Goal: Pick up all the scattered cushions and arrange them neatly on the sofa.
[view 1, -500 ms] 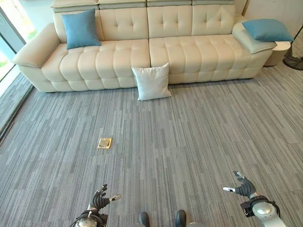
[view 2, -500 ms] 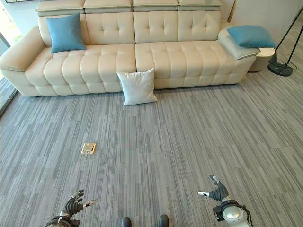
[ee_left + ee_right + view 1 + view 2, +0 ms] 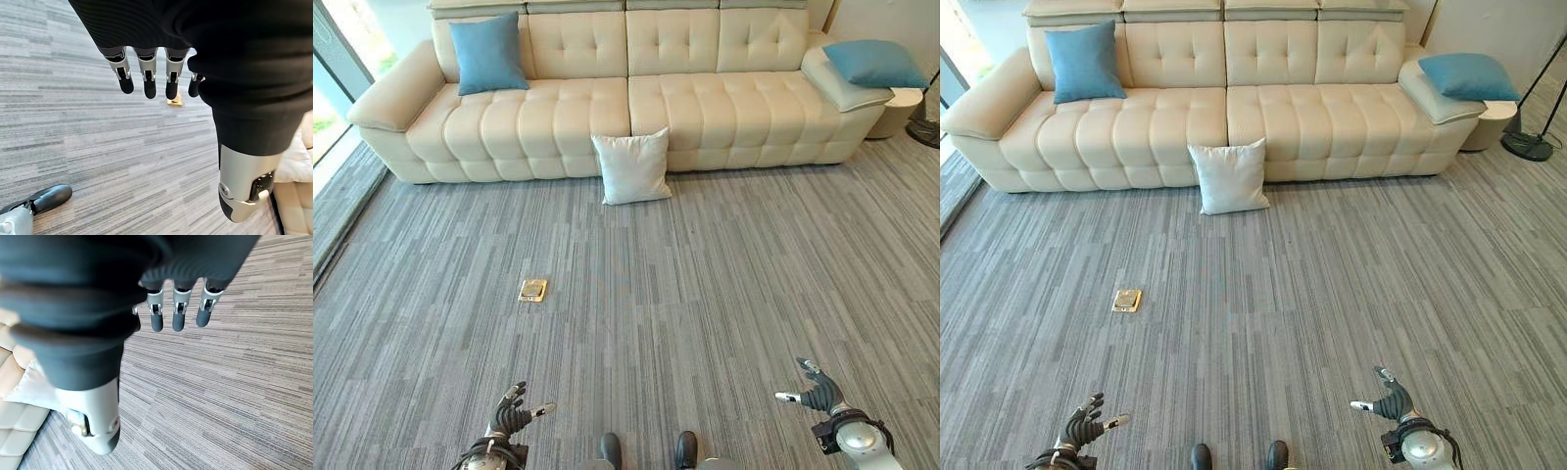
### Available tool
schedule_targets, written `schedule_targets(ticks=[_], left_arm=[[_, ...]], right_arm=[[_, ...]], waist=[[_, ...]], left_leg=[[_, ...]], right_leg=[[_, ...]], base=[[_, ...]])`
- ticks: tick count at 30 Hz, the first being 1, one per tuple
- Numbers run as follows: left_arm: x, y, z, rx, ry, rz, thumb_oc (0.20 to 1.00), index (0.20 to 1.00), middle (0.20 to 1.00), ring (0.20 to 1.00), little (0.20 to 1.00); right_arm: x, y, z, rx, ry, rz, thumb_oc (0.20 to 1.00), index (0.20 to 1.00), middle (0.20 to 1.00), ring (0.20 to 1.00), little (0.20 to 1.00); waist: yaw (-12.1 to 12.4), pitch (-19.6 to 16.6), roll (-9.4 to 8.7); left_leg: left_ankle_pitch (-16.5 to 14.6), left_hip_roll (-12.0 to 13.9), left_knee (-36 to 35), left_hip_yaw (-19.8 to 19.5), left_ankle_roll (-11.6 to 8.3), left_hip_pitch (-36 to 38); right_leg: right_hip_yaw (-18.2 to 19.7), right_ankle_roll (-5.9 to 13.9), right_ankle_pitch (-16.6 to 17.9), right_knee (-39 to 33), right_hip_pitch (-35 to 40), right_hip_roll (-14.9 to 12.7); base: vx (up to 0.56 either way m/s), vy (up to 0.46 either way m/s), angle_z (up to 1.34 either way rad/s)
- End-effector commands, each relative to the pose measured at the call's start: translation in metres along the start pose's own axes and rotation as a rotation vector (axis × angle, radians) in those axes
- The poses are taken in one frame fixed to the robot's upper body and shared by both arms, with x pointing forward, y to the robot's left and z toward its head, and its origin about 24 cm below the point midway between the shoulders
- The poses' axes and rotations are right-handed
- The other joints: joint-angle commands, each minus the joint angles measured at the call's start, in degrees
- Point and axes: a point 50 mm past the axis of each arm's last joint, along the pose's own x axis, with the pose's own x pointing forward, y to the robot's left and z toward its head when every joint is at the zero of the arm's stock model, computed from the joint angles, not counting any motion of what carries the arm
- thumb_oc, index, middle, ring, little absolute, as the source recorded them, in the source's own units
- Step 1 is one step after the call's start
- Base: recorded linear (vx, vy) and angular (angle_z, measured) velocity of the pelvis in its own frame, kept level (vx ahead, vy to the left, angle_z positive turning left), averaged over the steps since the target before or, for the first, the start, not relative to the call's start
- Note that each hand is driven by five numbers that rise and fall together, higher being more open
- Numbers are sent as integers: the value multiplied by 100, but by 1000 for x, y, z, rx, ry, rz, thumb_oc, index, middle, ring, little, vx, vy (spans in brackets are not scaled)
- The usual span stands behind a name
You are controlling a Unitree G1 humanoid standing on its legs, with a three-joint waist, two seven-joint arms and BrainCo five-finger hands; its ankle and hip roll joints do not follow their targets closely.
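Since half a second ago the whole view has shifted, so our camera is moving and the sofa [image 3: 636, 98] is sitting about as far from us as before, while the cushions are lying where they were against it. We are judging that we are in the approach step, with nothing picked up yet. Leaning on the sofa's front, at its middle seam, the white cushion [image 3: 630, 167] is standing on the carpet [image 3: 705, 284] and looks like the first one to fetch. One blue cushion [image 3: 487, 54] is resting upright against the sofa's back at its left end; another blue cushion [image 3: 874, 63] is lying on the sofa's right armrest. Next we are needing to close in on the sofa before reaching down. Our left hand [image 3: 146, 73] and right hand [image 3: 178, 313] are both hanging well short of the sofa, fingers straight and relaxed, holding and touching nothing.
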Motion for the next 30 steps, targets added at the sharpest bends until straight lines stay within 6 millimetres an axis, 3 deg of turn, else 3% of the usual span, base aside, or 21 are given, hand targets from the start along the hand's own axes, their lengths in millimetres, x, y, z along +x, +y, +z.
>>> schedule_targets(ticks=[1,6,10,12,14,16,20,21,22,23,25,26,27,28,29,30], left_arm=[[11,15,32,-40,-115,60,1000,1000,1000,1000,1000],[12,19,44,-58,-156,78,1000,1000,1000,1000,1000],[13,21,48,-55,-169,89,1000,1000,1000,1000,1000],[13,23,52,-67,-186,95,1000,1000,1000,1000,1000],[14,25,59,-63,-205,102,1000,1000,1000,1000,1000],[16,23,60,-65,-206,98,1000,1000,1000,1000,1000],[17,17,59,-73,-199,92,1000,1000,1000,1000,1000],[18,12,59,-73,-192,79,1000,1000,1000,1000,1000],[18,12,58,-74,-192,78,1000,1000,1000,1000,1000],[18,9,56,-70,-183,73,1000,1000,1000,1000,1000],[17,7,50,-57,-164,61,1000,1000,1000,1000,1000],[16,6,49,-52,-159,53,1000,1000,1000,1000,1000],[15,3,44,-45,-140,40,1000,1000,1000,1000,1000],[15,3,44,-44,-140,40,1000,1000,1000,1000,1000],[16,1,44,-48,-139,29,1000,1000,1000,1000,1000],[16,1,44,-37,-136,14,1000,1000,1000,1000,1000]], right_arm=[[9,-9,19,84,-65,-71,1000,1000,1000,1000,1000],[14,-6,26,113,-66,-85,1000,1000,1000,1000,1000],[17,-4,31,105,-77,-79,1000,1000,1000,1000,1000],[18,-2,37,113,-95,-70,1000,1000,1000,1000,1000],[21,3,47,105,-124,-49,1000,1000,1000,1000,1000],[22,5,51,97,-139,-37,1000,1000,1000,1000,1000],[21,2,52,96,-147,-44,1000,1000,1000,1000,1000],[20,-1,48,98,-132,-53,1000,1000,1000,1000,1000],[20,-1,47,98,-131,-53,1000,1000,1000,1000,1000],[18,-2,41,86,-110,-56,1000,1000,1000,1000,1000],[14,-2,32,86,-88,-50,1000,1000,1000,1000,1000],[12,-1,29,89,-79,-45,1000,1000,1000,1000,1000],[10,0,25,87,-68,-40,1000,1000,1000,1000,1000],[10,0,25,87,-69,-39,1000,1000,1000,1000,1000],[10,-1,25,91,-73,-45,1000,1000,1000,1000,1000],[10,-3,25,99,-74,-52,1000,1000,1000,1000,1000]], waist=[[62,36,-297],[178,191,-399],[255,233,-431],[271,276,-426],[230,468,-349],[162,563,-286],[3,641,-223],[-172,672,-195],[-180,685,-165],[-306,675,-126],[-438,652,-51],[-444,630,-40],[-444,629,42],[-455,615,24],[-456,631,32],[-431,650,-7]], left_leg=[[-664,-51,545,18,-324,-101],[-979,-117,1183,-42,-214,-561],[-1119,-195,1286,-101,-84,-654],[-1189,-256,1226,-161,34,-605],[-1324,-331,1242,-217,215,-456],[-1400,-382,1130,-305,260,-177],[-1497,-493,928,-490,240,193],[-1635,-583,763,-700,186,540],[-1647,-556,751,-711,182,571],[-1721,-583,625,-879,107,850],[-1761,-535,627,-1031,-5,1162],[-1692,-500,731,-1057,-62,1183],[-1101,-342,1374,-1015,-354,989],[-1082,-362,1370,-1026,-351,967],[-639,-239,1996,-912,-521,644],[-161,149,3084,-466,-519,112]], right_leg=[[-162,544,-511,205,215,-457],[-49,586,-542,441,-41,-573],[38,659,-583,822,-261,-657],[126,739,-532,1378,-552,-723],[265,872,-227,2556,-1136,-804],[347,792,-252,2875,-1472,-668],[336,697,-345,2288,-1851,-516],[471,748,-186,1597,-2096,-439],[448,747,-184,1569,-2053,-417],[562,820,30,1086,-2256,-408],[604,801,71,1222,-2333,-374],[621,742,85,1281,-2256,-354],[513,585,44,1400,-2053,-261],[513,587,60,1387,-2066,-283],[440,473,-41,1375,-1914,-254],[356,189,-352,1396,-1673,-191]], base=[[10,51,3],[18,79,-1],[60,140,-12],[74,158,-19],[100,202,-30],[257,142,-17],[316,15,21],[427,-50,14],[636,-131,38],[478,-126,47],[574,-197,91],[583,-355,78],[385,-276,49],[323,-320,80],[330,-350,119],[449,-435,99]])
